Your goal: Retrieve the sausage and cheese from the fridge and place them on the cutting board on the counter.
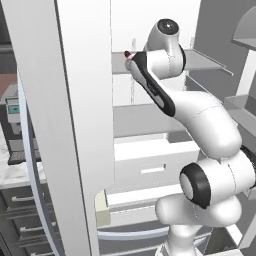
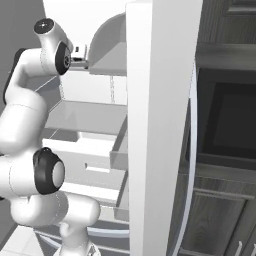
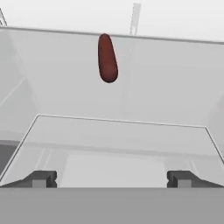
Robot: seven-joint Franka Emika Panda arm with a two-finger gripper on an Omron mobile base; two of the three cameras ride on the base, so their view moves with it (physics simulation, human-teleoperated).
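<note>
White fridge (image 1: 150, 165) shelves fill the scene, doors swung wide, and the arm reaches in at the upper shelf (image 3: 122, 100). Gripper (image 3: 111, 178) jaws are spread fully apart, holding nothing. Ahead of them, well apart, the sausage (image 3: 107, 58) lies near the shelf's back edge.

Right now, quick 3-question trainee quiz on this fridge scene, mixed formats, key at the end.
1. True or false: the pincer is shut on the dark reddish-brown sausage link.
2. The sausage lies on: A) a fridge drawer B) a white inner shelf of the grey steel fridge C) the marble counter.
3. Fill in: in the hand view, the sausage lies ahead of the pincer, near the shelf's ____ edge.

Key: 1 false, the pincer is open and apart from it; 2 B; 3 far.
</note>
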